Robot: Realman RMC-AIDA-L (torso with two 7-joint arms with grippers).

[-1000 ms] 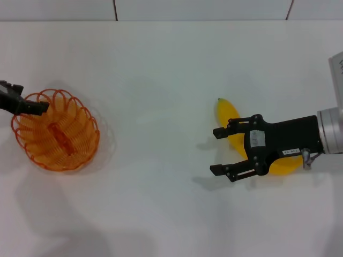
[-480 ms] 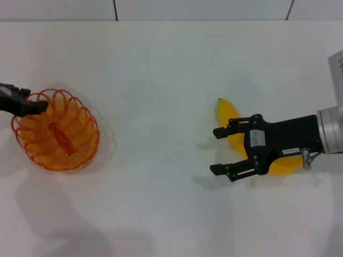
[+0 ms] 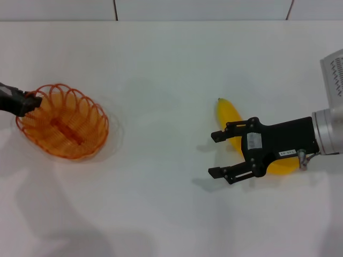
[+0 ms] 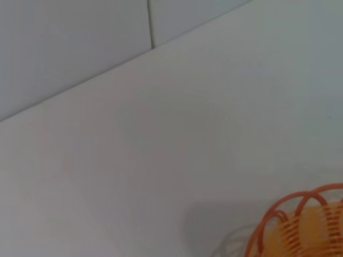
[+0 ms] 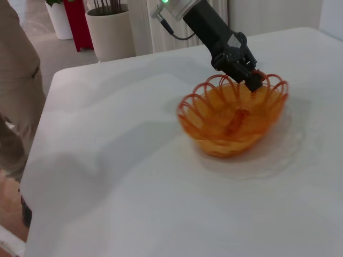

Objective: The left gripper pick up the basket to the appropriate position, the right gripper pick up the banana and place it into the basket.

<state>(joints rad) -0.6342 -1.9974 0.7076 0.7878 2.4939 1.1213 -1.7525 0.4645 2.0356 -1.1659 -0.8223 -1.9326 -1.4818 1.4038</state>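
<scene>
Your left gripper is clamped on the looped rim of the basket at the far left of the table; the right wrist view shows its fingers pinching one of the wire loops. Whether the lift is under way and the basket is clear of the table, you cannot tell from these views. The left wrist view catches only a corner of the orange rim against bare tabletop. Your right gripper hovers over on the right with its jaws spread wide, pointing toward the basket. The banana lies on the table beneath and behind it, its dark tip pointing away from you, and the fingers are not closed on it. So you have roughly the first half started: the basket is grasped but not yet set in its working position, well apart from the banana. Left for you are placing the basket somewhere reachable, closing the right claw on the banana, carrying it across and lowering it in.
</scene>
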